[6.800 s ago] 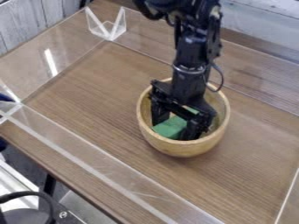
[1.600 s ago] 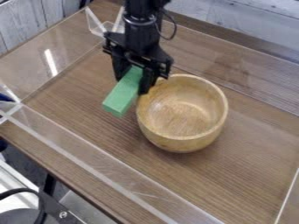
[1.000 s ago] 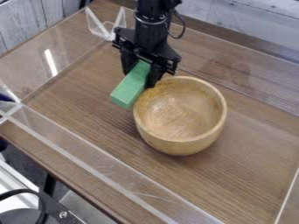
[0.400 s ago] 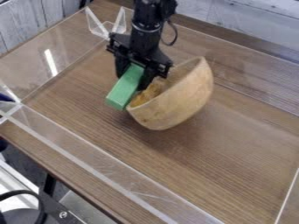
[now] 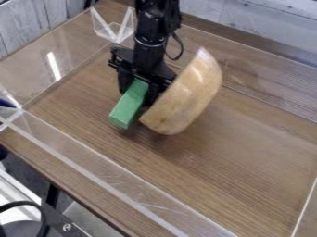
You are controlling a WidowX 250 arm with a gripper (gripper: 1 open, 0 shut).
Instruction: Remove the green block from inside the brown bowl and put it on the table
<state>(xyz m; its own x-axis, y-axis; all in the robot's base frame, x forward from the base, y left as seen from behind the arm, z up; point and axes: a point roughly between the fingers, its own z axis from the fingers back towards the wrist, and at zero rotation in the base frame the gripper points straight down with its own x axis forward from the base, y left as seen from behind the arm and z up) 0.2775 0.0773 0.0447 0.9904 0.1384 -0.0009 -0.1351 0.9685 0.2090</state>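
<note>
you see the gripper [image 5: 133,86] clamping the green block [image 5: 126,106] near frame centre, its low end at the table [image 5: 235,176], the brown bowl [image 5: 183,93] tipped on edge beside it.

The table [image 5: 235,167] is a wide brown top with wood grain, and low clear walls [image 5: 87,185] stand along its edges. On it the bowl [image 5: 183,93] is tipped steeply on its side, only its lower edge on the wood, its opening turned to the left. Just beside it, on the left, the green block [image 5: 128,108] stands tilted; its lower end seems to touch the table.
</note>
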